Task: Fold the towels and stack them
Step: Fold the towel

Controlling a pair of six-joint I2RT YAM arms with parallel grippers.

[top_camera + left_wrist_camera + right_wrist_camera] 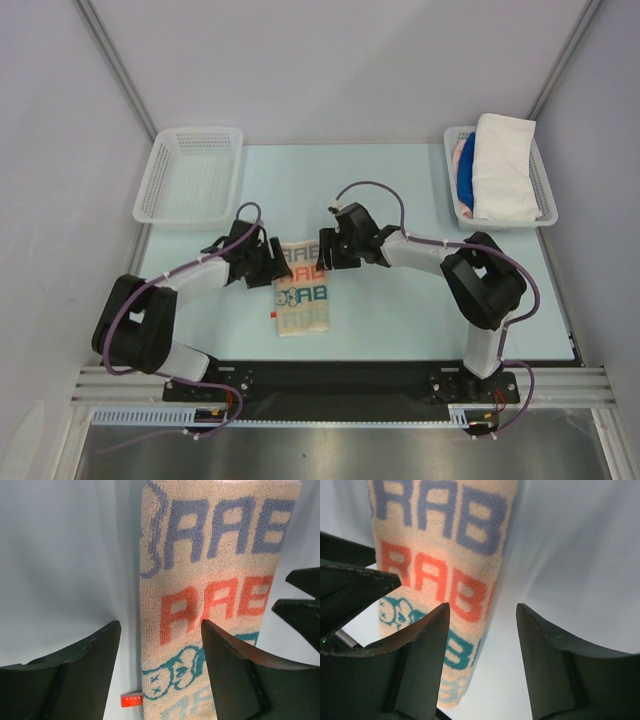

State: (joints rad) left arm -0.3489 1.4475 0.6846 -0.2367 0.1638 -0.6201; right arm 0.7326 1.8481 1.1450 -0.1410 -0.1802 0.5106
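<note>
We saw the cream lettered towel (301, 295) flat toward the bench's (420, 310) near edge; left gripper (275, 262) and right gripper (324, 250) flanked its far end, both spread apart.

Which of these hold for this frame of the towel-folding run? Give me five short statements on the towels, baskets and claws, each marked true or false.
1. The lettered towel lies on the table. True.
2. The left claw is shut on that towel. False: its jaws stand open over the towel's edge, gripping nothing.
3. The right claw is open. True.
4. The white towel sits in the left basket. False: it lies in the right basket.
5. A blue towel and a pink towel lie beside the white one. True.
</note>
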